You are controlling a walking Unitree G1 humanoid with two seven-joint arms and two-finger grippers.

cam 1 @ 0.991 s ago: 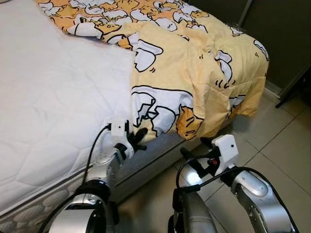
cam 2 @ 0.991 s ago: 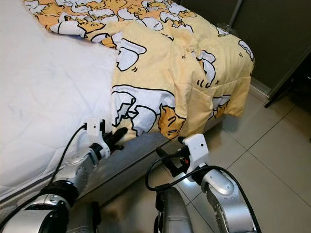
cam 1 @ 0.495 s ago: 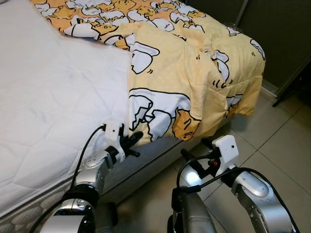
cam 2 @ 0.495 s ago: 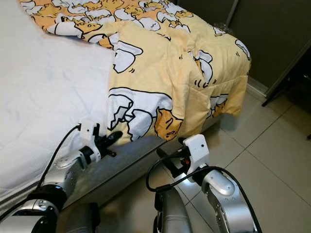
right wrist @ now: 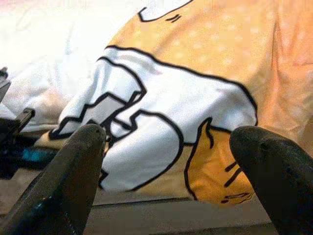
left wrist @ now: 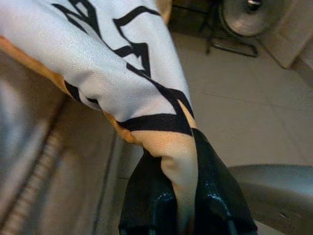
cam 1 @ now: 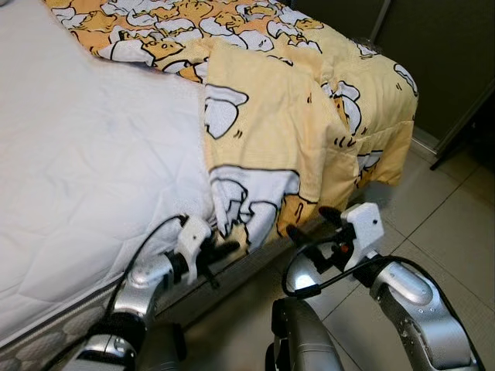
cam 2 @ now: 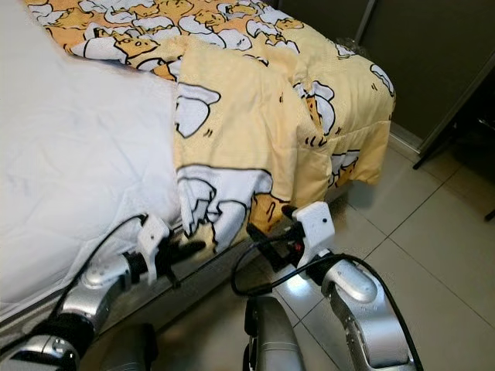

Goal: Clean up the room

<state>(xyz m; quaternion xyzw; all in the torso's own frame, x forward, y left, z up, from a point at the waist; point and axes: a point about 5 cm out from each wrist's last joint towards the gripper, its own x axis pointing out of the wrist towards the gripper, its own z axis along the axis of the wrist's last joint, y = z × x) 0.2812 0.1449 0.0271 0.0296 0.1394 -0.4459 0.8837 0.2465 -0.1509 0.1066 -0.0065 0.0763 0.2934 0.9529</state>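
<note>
Yellow blanket (cam 1: pixel 271 139) edge is pinched in the left claw (left wrist: pixel 181 196); right claw (cam 1: pixel 308 224) gapes wide.

A bed with a bare white mattress (cam 1: pixel 85 170) stands on a pale tiled floor (cam 1: pixel 456 224) beside dark wall panels (cam 1: pixel 456 54).

Pale tiled floor (cam 1: pixel 456 224); dark wardrobe doors (cam 1: pixel 445 54) (beyond bed); fan (left wrist: pixel 247 14).
</note>
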